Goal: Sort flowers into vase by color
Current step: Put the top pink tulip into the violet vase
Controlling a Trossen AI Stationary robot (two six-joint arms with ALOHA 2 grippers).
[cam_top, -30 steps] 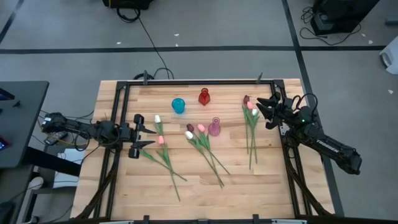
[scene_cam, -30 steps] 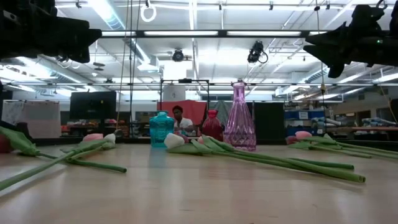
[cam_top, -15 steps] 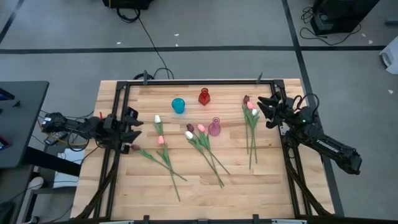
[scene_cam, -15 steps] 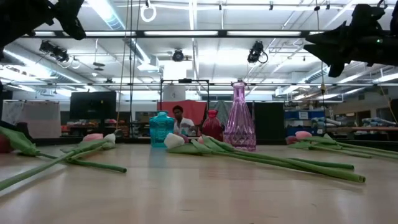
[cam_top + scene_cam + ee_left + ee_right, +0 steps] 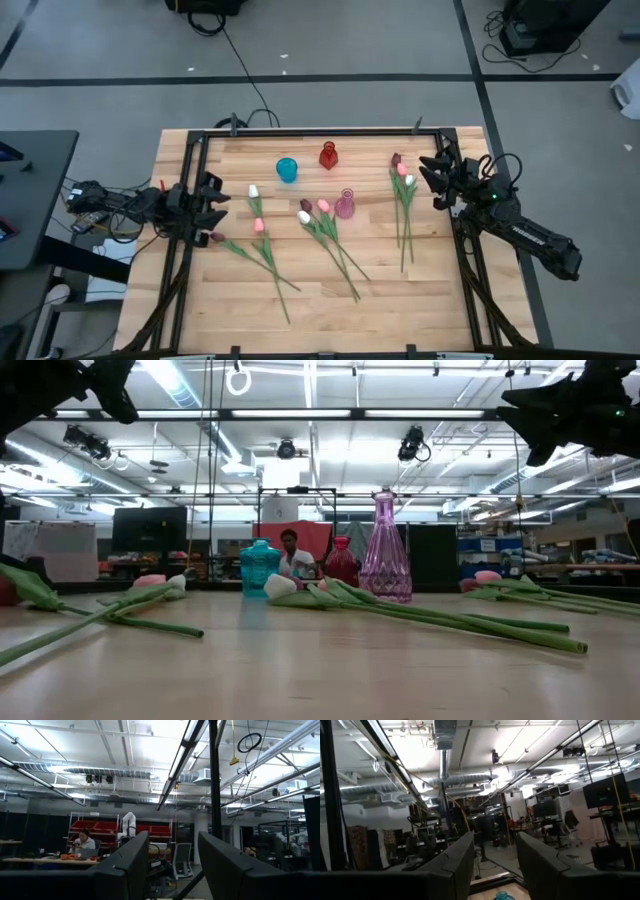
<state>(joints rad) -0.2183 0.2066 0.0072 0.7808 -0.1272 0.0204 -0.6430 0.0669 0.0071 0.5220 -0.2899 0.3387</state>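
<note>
I see the tulips (image 5: 325, 232) lying flat in three loose bunches across the tabletop (image 5: 420, 310), none in a vase, so both arms sit raised at opposite edges. The left gripper (image 5: 212, 207) and right gripper (image 5: 432, 172) stand open and empty. The pink vase (image 5: 345, 204) crowds the middle bunch; the front stays free.
</note>
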